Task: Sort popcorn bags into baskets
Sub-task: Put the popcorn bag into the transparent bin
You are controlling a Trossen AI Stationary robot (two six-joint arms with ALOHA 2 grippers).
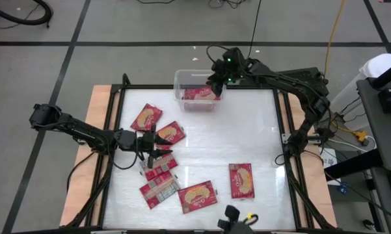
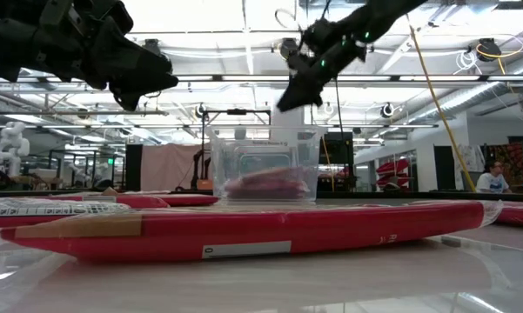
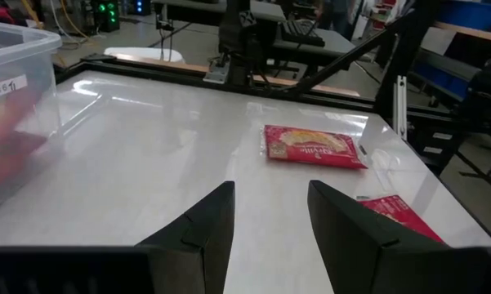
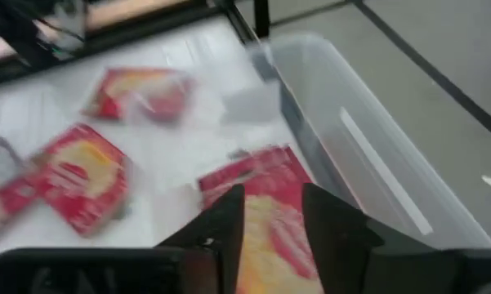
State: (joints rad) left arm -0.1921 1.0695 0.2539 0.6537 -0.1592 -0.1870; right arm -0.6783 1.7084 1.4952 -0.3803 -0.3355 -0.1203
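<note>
Above basket (image 1: 182, 83), right gripper (image 1: 216, 83) parted, empty

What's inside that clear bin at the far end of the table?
The bin holds a red popcorn bag, picture side up. The right gripper hovers over it, fingers apart. At least one more bag lies beneath that one.

At least 2 red popcorn bags lie in the clear basket (image 1: 181, 83).
</note>
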